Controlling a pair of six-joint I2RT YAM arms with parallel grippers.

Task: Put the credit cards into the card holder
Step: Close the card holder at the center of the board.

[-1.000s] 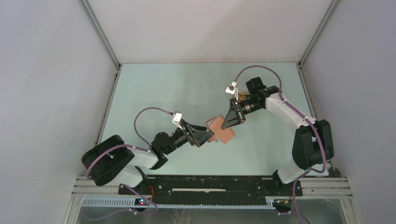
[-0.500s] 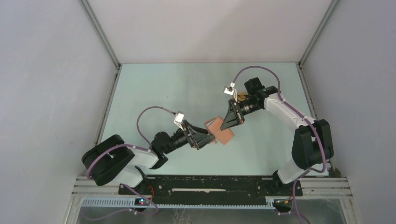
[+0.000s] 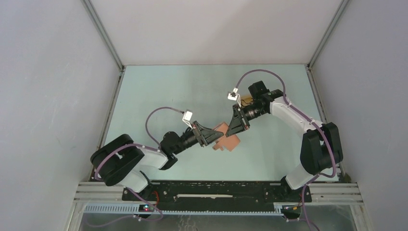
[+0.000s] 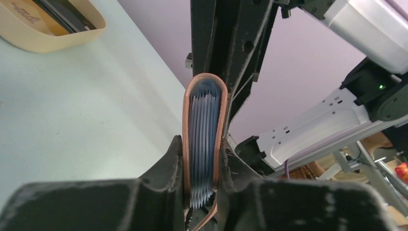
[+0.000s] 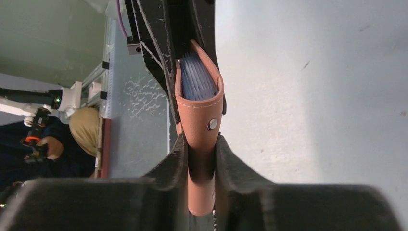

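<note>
The reddish-brown card holder [image 3: 227, 138] is held up over the middle of the table between both arms. My left gripper [image 3: 214, 136] is shut on its two covers from the left; the left wrist view shows the card holder [image 4: 204, 120] edge-on, pale blue-grey pockets between the pads. My right gripper [image 3: 235, 130] is shut on the card holder's [image 5: 199, 115] snap-button end from the right. Dark credit cards [image 4: 61, 13] lie in a tan tray [image 4: 43, 41] at the upper left of the left wrist view.
In the top view the tan tray [image 3: 247, 100] is mostly hidden behind the right arm at the back right. Grey walls enclose the table on three sides. A metal rail [image 3: 216, 195] runs along the near edge.
My left gripper, wide open around the card holder before, has closed onto it. The left arm has pushed slightly forward and right; the right gripper has shifted a little left.
</note>
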